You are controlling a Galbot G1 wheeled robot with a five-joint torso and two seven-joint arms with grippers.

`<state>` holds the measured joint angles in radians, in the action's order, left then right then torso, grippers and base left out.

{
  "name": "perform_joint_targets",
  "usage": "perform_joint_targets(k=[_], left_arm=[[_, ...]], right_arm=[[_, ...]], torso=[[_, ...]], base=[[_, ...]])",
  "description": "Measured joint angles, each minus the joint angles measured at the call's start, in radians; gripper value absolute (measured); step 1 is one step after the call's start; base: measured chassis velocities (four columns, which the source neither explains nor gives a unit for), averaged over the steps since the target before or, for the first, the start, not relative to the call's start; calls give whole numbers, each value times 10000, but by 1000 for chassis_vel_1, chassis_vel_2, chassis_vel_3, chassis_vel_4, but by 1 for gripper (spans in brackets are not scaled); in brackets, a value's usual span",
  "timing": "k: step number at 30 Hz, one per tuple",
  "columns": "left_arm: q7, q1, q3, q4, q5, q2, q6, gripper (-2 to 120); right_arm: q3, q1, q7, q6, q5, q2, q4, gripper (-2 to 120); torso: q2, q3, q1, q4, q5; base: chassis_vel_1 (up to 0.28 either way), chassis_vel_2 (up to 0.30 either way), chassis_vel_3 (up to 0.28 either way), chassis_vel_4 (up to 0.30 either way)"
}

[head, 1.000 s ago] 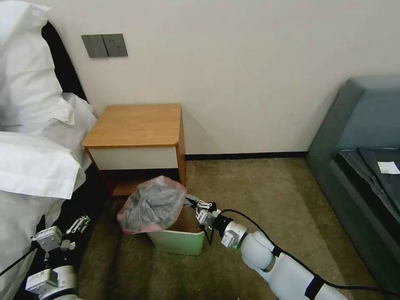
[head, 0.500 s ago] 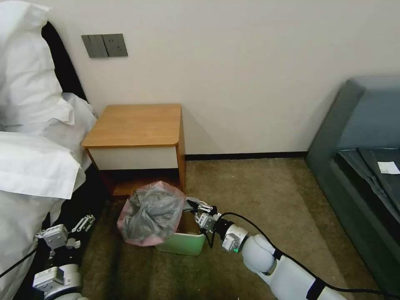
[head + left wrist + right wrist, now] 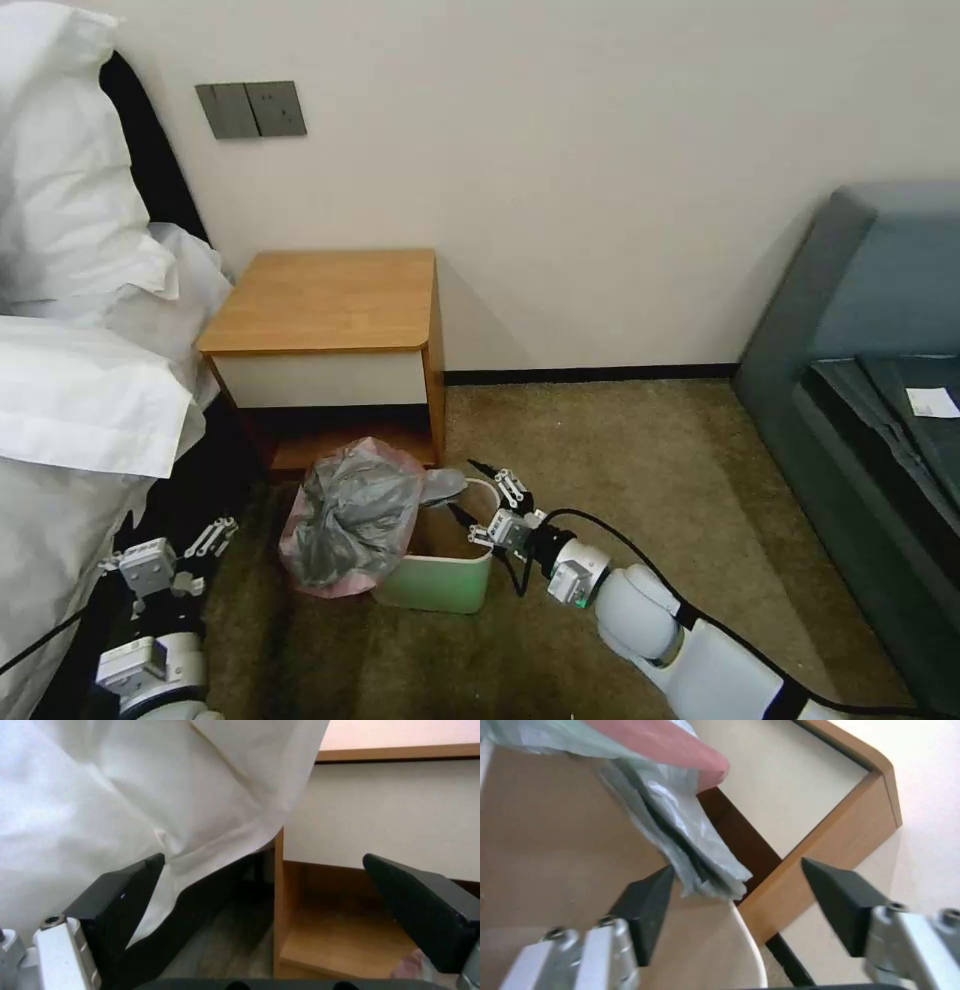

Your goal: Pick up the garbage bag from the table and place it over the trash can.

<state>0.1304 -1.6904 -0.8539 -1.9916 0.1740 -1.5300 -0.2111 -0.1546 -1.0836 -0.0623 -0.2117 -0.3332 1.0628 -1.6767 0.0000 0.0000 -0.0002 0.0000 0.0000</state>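
Crinkled grey plastic is what your right gripper faces: the garbage bag, with its pink-red rim band, lies bunched over the left half of the trash can and spills down its outer left side onto the carpet. Your right jaws stand wide apart, holding nothing. In the right wrist view a grey flap of the bag hangs between the two dark pads, its tip just beside one pad over the can's cream rim; you cannot tell whether it touches. The can stands on the floor in front of the table, whose wooden top is bare. Your left gripper hangs low beside the white bedding, well apart from the bag, and its jaws are also spread wide, gripping nothing, with the table's low shelf beyond them.
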Motion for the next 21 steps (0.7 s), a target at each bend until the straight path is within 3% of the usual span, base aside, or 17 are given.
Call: perform_joint_targets(k=[3,8,21], left_arm=[[0,-9,13,0,-40,11,26,99],[0,12,54,-1,-111,47,97,99],[-47,-3,185,139,-222,157,269,99]], right_arm=[[74,-99,0,-6,-17,6,-25,59],[248,-333,0,-42,-29,-141,-232,71],[783,-1186,-81,-256,2,-540,-1063,84]], torso=[[0,0,1,0,0],[0,0,1,0,0],[0,0,1,0,-1]], base=[[0,0,0,0],[0,0,0,0],[0,0,0,0]])
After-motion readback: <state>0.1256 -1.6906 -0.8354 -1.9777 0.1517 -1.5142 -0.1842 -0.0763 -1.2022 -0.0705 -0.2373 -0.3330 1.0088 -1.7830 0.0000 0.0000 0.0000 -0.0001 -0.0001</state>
